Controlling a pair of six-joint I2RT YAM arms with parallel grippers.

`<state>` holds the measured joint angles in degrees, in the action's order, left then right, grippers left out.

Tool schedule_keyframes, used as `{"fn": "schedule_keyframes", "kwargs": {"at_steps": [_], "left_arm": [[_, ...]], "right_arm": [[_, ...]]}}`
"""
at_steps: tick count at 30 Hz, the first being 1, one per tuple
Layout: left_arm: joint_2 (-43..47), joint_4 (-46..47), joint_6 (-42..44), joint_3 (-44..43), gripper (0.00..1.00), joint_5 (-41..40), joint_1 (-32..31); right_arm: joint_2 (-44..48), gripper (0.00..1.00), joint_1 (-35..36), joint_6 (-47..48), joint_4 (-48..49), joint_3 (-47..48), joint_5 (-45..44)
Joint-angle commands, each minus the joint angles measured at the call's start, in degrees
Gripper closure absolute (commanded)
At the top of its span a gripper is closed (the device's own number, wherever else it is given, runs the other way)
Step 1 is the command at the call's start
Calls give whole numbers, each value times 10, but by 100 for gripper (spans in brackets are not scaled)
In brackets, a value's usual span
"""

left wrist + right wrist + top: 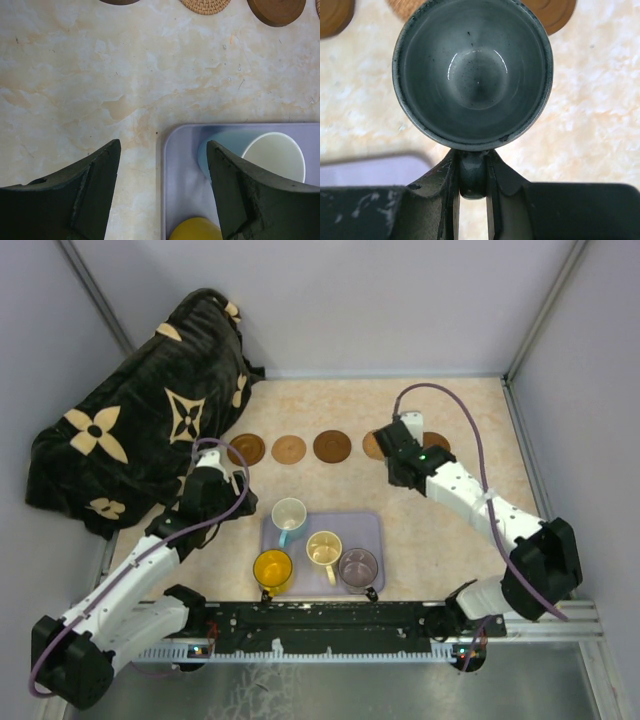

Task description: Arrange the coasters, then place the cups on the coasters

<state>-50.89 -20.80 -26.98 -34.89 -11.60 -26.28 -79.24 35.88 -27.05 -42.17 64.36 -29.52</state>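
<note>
since the grey-green cup (472, 75) looks glazed and rigid, it is judged to be fairly light but slippery and breakable, so a knock against the desk is to be avoided. it is gripped by its handle, which is pinched between the closed right fingers (445, 190), with the mouth facing up. a hold so far off centre is expected to let the cup tip or pivot if it is jolted. it is held near the right end of the row of coasters (332, 446), just on their near side; whether its base touches anything cannot be told. the left fingers (100, 175) are spread open and empty, poised over the left edge of the lavender tray (372, 530), where the white and blue cup (289, 513), the cream cup (324, 548), the mauve cup (358, 565) and the yellow cup (272, 567) are kept. the desk (330, 405) is pale, marbled and smooth, enclosed by plain grey walls, and a black flowered blanket (140, 420) is heaped at the back left corner.
</note>
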Motion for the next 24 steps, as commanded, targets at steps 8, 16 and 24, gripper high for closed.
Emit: {"fn": "schedule_keyframes", "kwargs": {"at_steps": [8, 16, 24], "left_arm": [[-30, 31, 15, -17, 24, -21, -1], [-64, 51, 16, -29, 25, -23, -1], [-84, 57, 17, -34, 25, -18, -1]], "right_arm": [[-35, 100, -212, 140, 241, 15, 104], [-85, 100, -278, 161, 316, 18, 169], [-136, 100, -296, 182, 308, 59, 183]]}}
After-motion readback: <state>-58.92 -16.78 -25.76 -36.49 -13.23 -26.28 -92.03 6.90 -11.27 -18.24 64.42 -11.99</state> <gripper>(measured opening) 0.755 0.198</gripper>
